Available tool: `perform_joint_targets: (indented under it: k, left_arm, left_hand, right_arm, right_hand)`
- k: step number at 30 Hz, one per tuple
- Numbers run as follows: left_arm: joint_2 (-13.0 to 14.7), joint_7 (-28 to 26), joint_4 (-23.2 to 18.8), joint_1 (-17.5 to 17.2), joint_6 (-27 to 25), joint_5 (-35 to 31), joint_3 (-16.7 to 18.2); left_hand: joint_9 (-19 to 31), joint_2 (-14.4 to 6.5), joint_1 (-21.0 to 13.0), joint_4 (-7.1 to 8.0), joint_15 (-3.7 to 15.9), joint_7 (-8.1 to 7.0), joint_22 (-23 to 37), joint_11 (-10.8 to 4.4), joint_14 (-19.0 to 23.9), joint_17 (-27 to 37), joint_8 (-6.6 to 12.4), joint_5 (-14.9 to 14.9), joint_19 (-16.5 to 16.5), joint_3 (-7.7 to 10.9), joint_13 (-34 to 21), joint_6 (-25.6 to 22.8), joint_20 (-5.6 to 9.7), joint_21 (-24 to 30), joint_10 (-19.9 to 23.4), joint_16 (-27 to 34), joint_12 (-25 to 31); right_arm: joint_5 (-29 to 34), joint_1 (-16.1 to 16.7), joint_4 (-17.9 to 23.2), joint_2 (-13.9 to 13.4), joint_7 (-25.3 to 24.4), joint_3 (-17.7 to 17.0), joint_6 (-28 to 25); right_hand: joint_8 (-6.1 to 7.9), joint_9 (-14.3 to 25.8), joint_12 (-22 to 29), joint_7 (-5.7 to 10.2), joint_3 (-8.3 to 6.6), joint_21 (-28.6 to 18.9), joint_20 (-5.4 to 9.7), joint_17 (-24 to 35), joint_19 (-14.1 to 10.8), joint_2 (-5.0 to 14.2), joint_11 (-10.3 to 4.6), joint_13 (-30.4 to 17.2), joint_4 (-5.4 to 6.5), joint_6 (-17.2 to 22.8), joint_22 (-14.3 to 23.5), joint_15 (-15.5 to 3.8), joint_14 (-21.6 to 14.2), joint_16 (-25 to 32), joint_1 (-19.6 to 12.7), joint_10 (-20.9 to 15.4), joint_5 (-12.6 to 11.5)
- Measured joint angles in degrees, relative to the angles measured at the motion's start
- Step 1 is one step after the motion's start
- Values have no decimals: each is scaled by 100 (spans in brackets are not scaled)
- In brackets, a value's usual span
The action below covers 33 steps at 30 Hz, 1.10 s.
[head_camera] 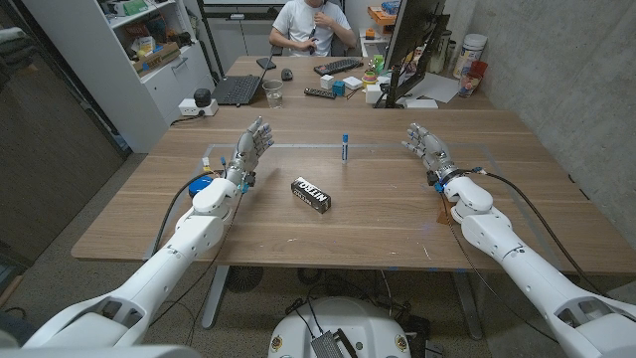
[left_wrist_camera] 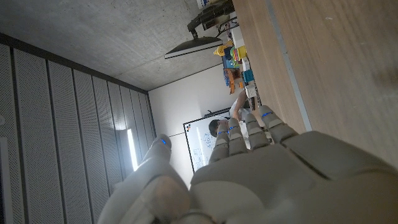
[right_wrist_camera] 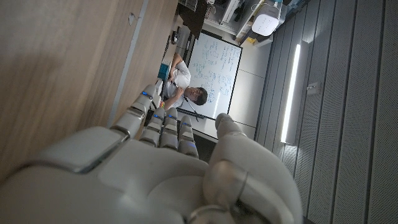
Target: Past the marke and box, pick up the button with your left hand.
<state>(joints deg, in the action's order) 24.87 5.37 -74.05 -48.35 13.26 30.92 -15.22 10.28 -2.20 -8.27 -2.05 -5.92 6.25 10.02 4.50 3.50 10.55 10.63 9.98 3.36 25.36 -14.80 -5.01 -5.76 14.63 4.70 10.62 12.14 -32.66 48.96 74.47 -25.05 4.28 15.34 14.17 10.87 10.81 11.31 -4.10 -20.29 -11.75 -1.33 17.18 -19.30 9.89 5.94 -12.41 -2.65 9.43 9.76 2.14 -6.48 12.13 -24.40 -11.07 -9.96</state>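
My left hand (head_camera: pixel 250 146) stands over the table's left half with its fingers apart and raised, holding nothing. The left wrist view shows the palm of that hand (left_wrist_camera: pixel 267 180) beside bare wood. A black box with white lettering (head_camera: pixel 311 192) lies on the table to the right of that hand and nearer to me. Farther back lies a white marker with a blue cap (head_camera: pixel 345 147). A small blue round thing (head_camera: pixel 202 185) peeks out beside my left wrist; I cannot tell whether it is the button. My right hand (head_camera: pixel 425 147) is open over the right half, and its palm (right_wrist_camera: pixel 155 174) shows in the right wrist view.
A taped outline (head_camera: pixel 298 146) marks the table's working area. Behind it a second desk (head_camera: pixel 298 80) carries a laptop (head_camera: pixel 238 89), a glass (head_camera: pixel 273 93), a keyboard (head_camera: pixel 340 66) and a monitor (head_camera: pixel 412 40). A person (head_camera: pixel 312 25) sits at its far side.
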Motion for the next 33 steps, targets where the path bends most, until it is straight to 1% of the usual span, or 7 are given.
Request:
perform_joint_targets:
  k: [1, 2, 4, 8, 14, 23, 33]
  left_arm:
    - [0, 0, 0, 0, 0, 0, 0]
    - [-196, 101, 0, -28, -79, -164, 260]
    - [-426, 280, 0, -56, -197, -465, 544]
    - [-735, 556, -15, -88, -354, -930, 914]
    - [-1331, 901, -90, -147, -529, -1601, 1585]
    - [-1791, 1169, -445, -343, -736, -2275, 2093]
    - [-2020, 1275, -1065, -644, -983, -2791, 2406]
  left_hand:
    - [0, 0, 0, 0, 0, 0, 0, 0, 0, 0, 0, 0, 0, 0, 0, 0, 0, 0, 0, 0, 0]
    - [0, 0, 0, 0, 0, 0, 0, 0, 0, 0, 0, 0, 0, 0, 0, 0, 0, 0, 0, 0, 0]
    - [0, 0, 0, 0, 0, 0, 0, 0, 0, 0, 0, 0, 0, 0, 0, 0, 0, 0, 0, 0, 0]
    - [0, 0, 0, 0, 0, 0, 0, 0, 0, 0, 0, 0, 0, 0, 17, 0, 0, 0, 0, 0, 0]
    - [-1, 0, 0, 0, 0, -1, 0, 0, 0, -1, 0, 27, 0, 0, 17, 0, 0, 0, 0, 0, 0]
    - [-1, 0, 0, 0, 0, -1, -1, 0, 0, -1, 0, 27, -24, 0, 17, 0, -23, -17, -1, -1, 0]
    - [-2, -53, -52, -38, 1, -2, -1, -1, 0, -2, 0, 27, -1, 37, 44, 0, -62, -23, -1, 22, 0]
  right_arm:
    - [61, 20, 3, 103, 86, -128, -27]
    - [162, 22, 3, 113, 151, -142, -73]
    - [450, 70, 30, 368, 335, -457, -189]
    - [906, 135, 85, 757, 625, -919, -352]
    - [1389, 201, 191, 1252, 930, -1497, -503]
    - [2137, 267, 367, 1780, 1413, -2103, -721]
    - [2638, 288, 454, 2289, 1772, -2642, -819]
  right_hand:
    - [0, 0, 0, 0, 0, 0, 0, 0, 0, 0, 0, 0, 0, 0, 0, 0, 0, 0, 0, 0, 0]
    - [0, 0, 0, 0, 0, 0, 0, 0, 0, 0, 0, 0, 0, 0, 0, 0, 0, 0, 0, 0, 0]
    - [0, 0, 0, 0, 0, 0, 0, 0, 0, 0, 0, 0, 0, 0, 0, 0, 0, 0, 0, 0, 1]
    - [0, 0, 0, 0, 0, 0, 0, 0, 0, 0, 0, 0, 0, 0, 0, 0, 0, 0, 0, 0, 1]
    - [0, -1, 0, 0, 0, 0, 0, -1, 1, 0, 0, 1, 0, -1, 0, 0, 1, 0, 0, 0, 1]
    - [0, -1, 0, 0, 1, 0, 0, -1, 1, 0, -1, 17, -1, -1, -1, 0, 1, 0, 0, 1, 2]
    - [0, -2, 0, 32, 1, 0, 0, -2, 1, 0, 20, 16, -1, 31, -1, 0, 1, 0, 0, -20, 2]
